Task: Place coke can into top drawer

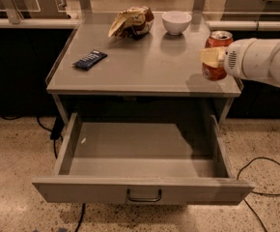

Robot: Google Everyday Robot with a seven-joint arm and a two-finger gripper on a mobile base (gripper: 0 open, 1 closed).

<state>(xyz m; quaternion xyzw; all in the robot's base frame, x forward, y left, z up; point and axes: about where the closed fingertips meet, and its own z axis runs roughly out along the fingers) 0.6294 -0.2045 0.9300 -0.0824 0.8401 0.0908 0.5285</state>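
Note:
The red coke can with a silver top is held upright in the air above the right edge of the grey table top. My gripper reaches in from the right on a thick white arm, its pale finger across the can's front. It is shut on the can. The top drawer is pulled fully out below the table, grey and bare inside, with a small dark loop handle at the centre of its front panel.
A white bowl and a crumpled chip bag sit at the back of the table. A dark blue flat packet lies at the left. Black cables run over the speckled floor at both sides.

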